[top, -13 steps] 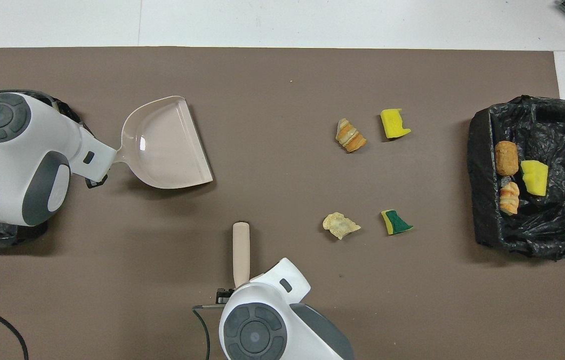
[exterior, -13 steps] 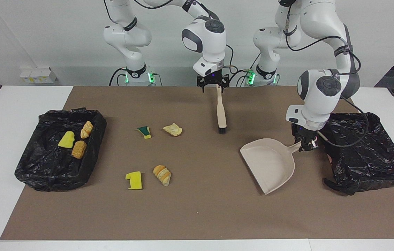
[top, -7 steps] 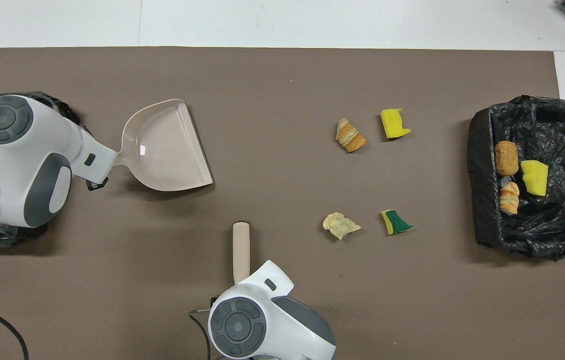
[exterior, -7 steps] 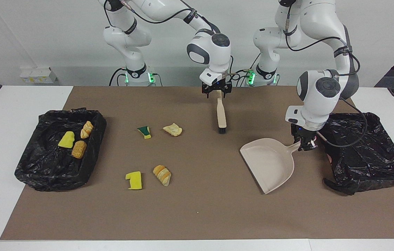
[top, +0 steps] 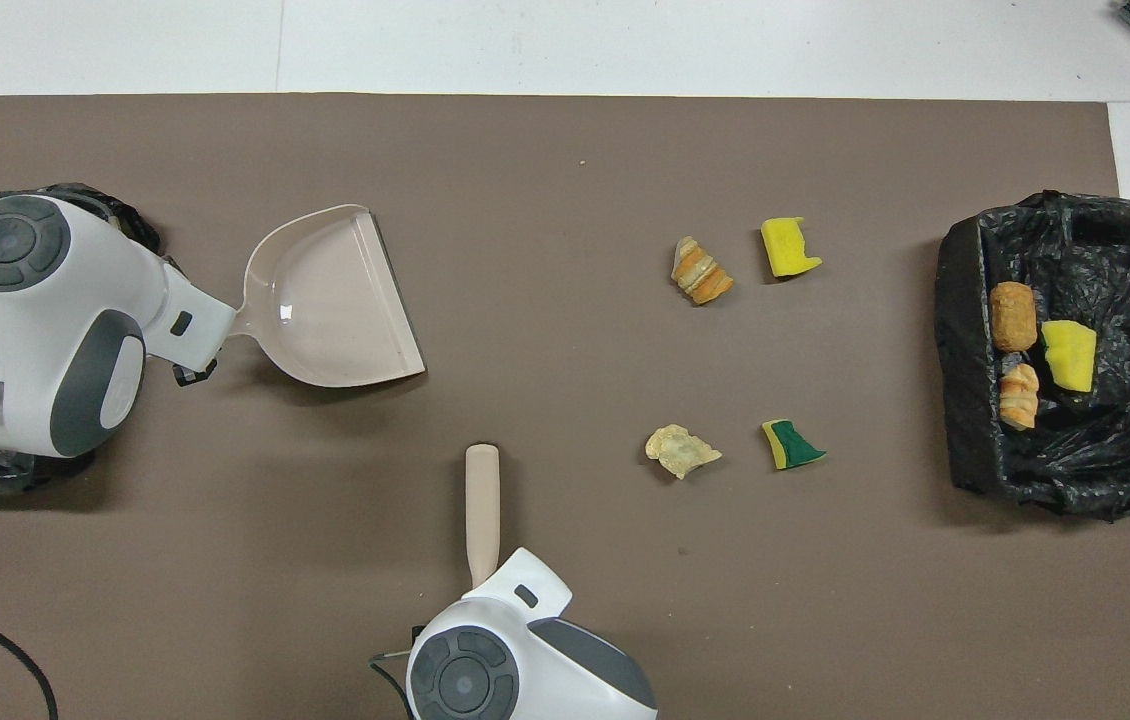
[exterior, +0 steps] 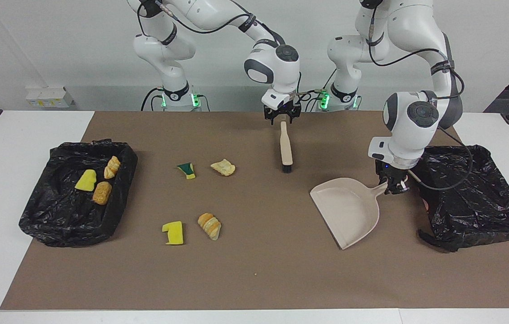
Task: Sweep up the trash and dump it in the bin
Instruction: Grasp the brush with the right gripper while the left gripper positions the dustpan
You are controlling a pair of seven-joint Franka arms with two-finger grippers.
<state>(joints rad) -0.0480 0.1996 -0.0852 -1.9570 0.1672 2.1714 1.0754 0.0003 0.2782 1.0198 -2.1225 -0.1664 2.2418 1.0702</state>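
Left gripper: you see it clamped on the dustpan handle.
Right gripper: you see it over the brush handle; grip unclear.

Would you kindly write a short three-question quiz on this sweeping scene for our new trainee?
1. True or false: the left claw grips the beige dustpan by its handle.
2. How many trash pieces lie loose on the brown mat?
3. The brush lies: A) in a bin, B) on the mat under the right claw, C) in the dustpan.

Key: 1 true; 2 four; 3 B.
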